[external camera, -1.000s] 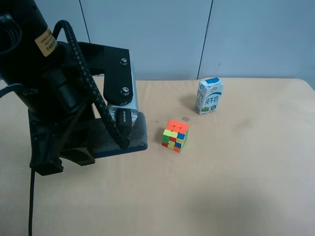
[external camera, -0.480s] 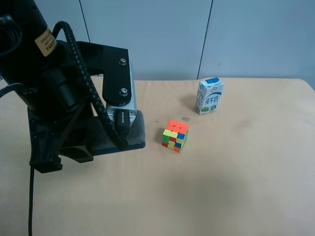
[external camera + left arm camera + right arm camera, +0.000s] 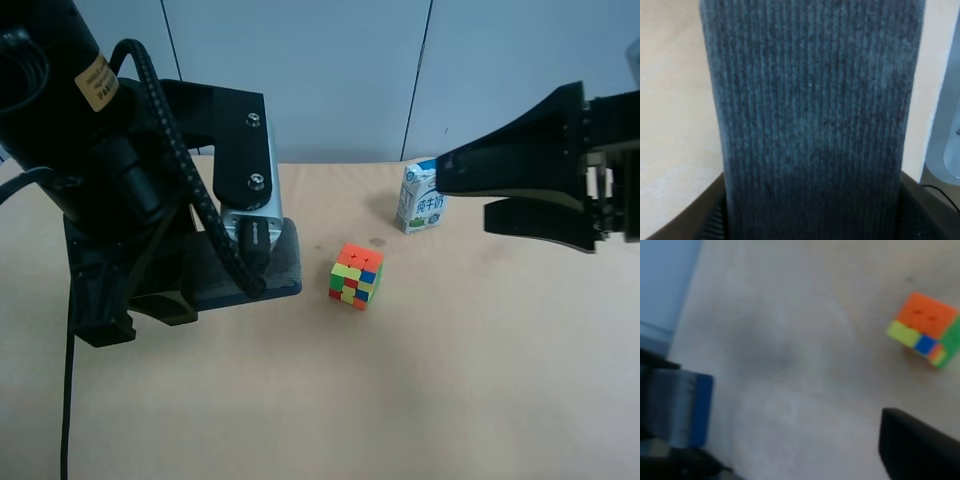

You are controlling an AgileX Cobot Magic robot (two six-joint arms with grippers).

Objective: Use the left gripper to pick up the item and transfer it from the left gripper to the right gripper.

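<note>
The item, a flat dark grey block, is held in my left gripper, the bulky black one with a silver plate at the exterior high view's left. The item fills the left wrist view, clamped at its near end, well above the table. My right gripper reaches in from the exterior high view's right with its two wedge fingers apart and empty, well away from the item. The blurred right wrist view shows one finger and the item far off.
A multicoloured puzzle cube sits on the tan table between the two grippers; it also shows in the right wrist view. A white-and-blue milk carton stands behind, partly hidden by the right gripper's upper finger.
The right gripper has come into the exterior high view from the right, fingers open. The left gripper with the item has barely shifted.
</note>
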